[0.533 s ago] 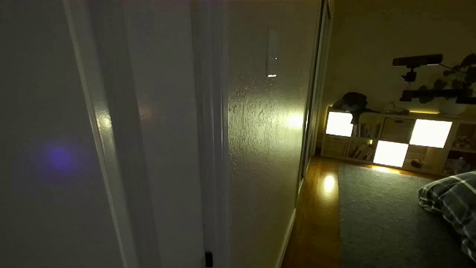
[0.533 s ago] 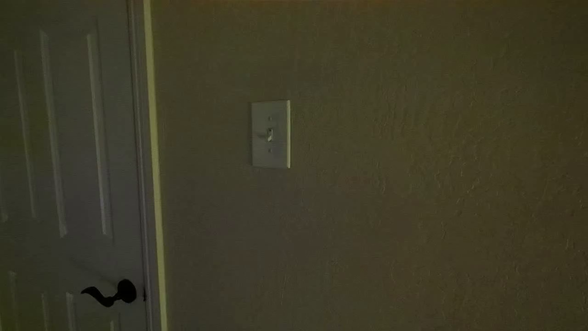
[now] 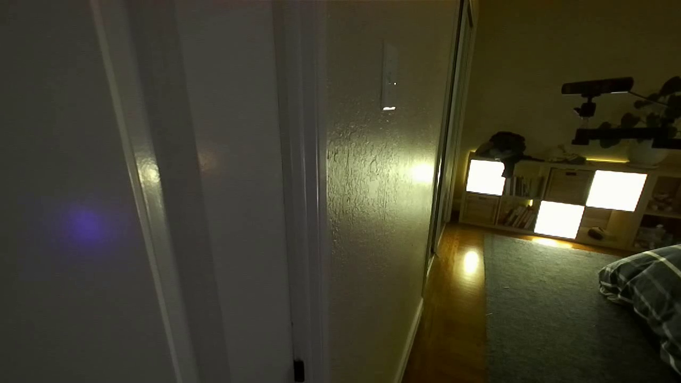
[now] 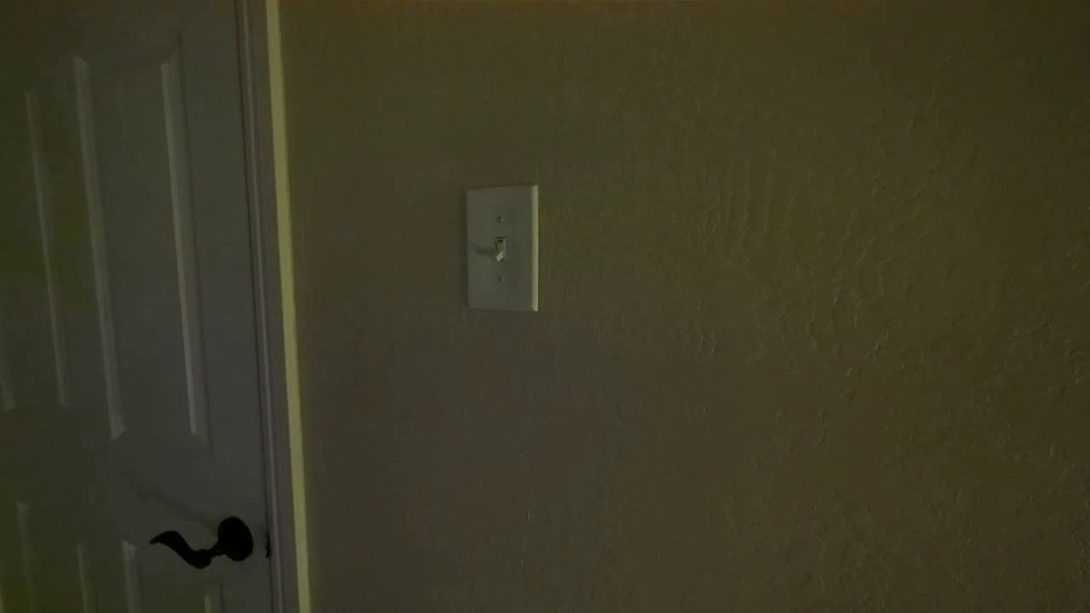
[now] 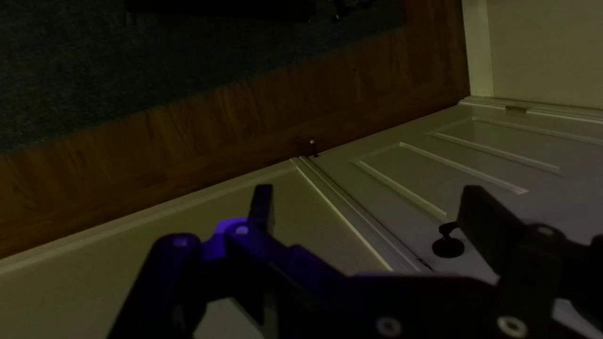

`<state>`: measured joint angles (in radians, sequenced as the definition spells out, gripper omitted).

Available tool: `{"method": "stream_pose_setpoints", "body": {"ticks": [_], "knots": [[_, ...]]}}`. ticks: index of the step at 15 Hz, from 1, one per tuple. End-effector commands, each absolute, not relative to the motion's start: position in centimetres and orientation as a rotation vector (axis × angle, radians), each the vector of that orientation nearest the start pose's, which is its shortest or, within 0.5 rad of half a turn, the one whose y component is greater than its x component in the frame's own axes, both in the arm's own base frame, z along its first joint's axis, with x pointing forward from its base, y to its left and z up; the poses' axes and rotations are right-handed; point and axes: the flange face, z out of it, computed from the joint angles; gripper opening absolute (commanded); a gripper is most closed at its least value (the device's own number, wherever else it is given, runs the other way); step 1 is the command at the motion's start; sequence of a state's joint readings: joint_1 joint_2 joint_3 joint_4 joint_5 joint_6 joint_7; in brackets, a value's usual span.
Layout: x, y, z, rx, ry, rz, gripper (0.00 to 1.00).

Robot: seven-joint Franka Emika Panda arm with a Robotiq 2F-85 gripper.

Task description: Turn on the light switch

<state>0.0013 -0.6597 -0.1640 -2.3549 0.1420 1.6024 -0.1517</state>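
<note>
The light switch (image 4: 515, 289) is a white rectangular wall plate with a small toggle at its middle. The toggle appears tipped downward, but the picture is dim. In an exterior view the light switch (image 3: 390, 74) shows nearly edge-on, high on the wall beside the door frame. It does not show in the wrist view. My gripper (image 5: 367, 193) shows only in the wrist view. Its fingers are wide apart with nothing between them. Behind the fingers are the wall, the door frame and the door. My arm is in neither exterior view, so the gap to the switch cannot be told.
A white door (image 4: 140, 255) with a dark handle (image 4: 213, 543) stands left of the switch; the handle (image 5: 447, 246) also shows behind a finger. A shelf unit (image 3: 524, 194) with glowing squares, a dark camera bar (image 3: 597, 86), a rug (image 3: 553, 303) and plaid bedding (image 3: 646, 292) lie beyond.
</note>
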Motion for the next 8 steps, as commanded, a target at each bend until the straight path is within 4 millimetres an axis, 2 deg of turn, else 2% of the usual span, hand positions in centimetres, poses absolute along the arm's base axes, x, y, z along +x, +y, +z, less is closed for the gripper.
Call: {"method": "stream_pose_setpoints", "body": {"ticks": [1, 5, 8], "knots": [[33.8, -5.1, 55.3, -2.887, -0.024, 0.096, 1.00], [34.5, -4.1, 54.5, -2.902, -0.043, 0.091, 1.00], [36.2, -3.4, 53.9, -2.931, -0.070, 0.047, 1.00]]}}
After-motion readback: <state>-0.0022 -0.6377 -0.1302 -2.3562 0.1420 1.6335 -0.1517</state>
